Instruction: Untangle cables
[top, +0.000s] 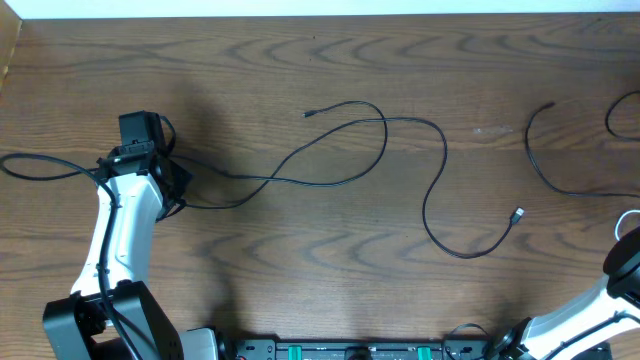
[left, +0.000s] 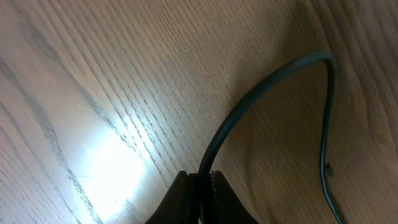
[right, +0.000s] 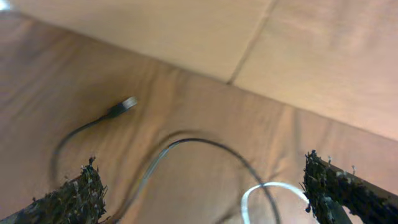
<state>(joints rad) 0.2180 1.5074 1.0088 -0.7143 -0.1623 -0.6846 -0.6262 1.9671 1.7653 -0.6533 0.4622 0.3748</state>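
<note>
A long black cable (top: 385, 135) snakes across the table from the left arm to a silver plug (top: 518, 214). My left gripper (top: 178, 195) is shut on its left end. The left wrist view shows the cable (left: 261, 87) pinched between the shut tips of the left gripper (left: 202, 180). Another black cable (top: 545, 175) curves at the far right, and a white cable (top: 630, 216) lies at the right edge. My right gripper (right: 202, 171) hangs wide open above a black cable loop (right: 205, 141) and the white cable (right: 273, 185), holding nothing.
A black cable with a plug end (right: 127, 103) lies left of the loop in the right wrist view. A further black loop (top: 615, 115) sits at the far right edge. The left arm's own thick wire (top: 40, 165) trails off to the left.
</note>
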